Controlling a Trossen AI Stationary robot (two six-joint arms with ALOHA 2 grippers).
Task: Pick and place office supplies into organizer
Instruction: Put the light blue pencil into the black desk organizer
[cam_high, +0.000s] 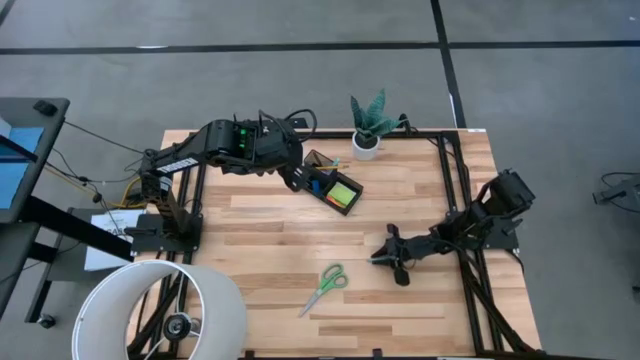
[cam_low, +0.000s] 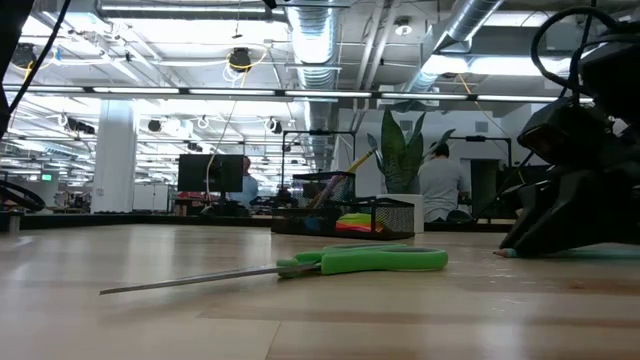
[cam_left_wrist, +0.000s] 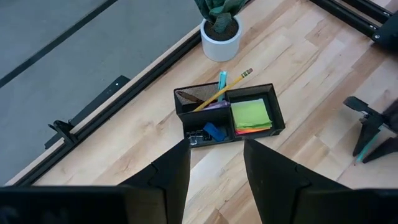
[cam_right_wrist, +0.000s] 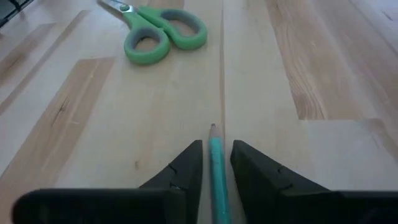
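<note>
The black organizer stands on the far middle of the table. It holds a lime-green sticky pad, a yellow pencil, a teal pen and a blue eraser. My left gripper hovers open just left of the organizer and holds nothing. The green-handled scissors lie flat near the table's near edge. My right gripper is low over the table to their right, partly open around a second teal pen. My right gripper has the teal pen between its two fingers, not yet gripped, which lie along the pen. It comes in at a slant from the table's right. The pen's tip sticks out past the fingertips toward the scissors and sits at the tabletop.
A potted green plant stands in a white pot just beyond the organizer at the far edge. Black frame rails run along the table's right and far sides. Bare wood lies between the organizer and the scissors.
</note>
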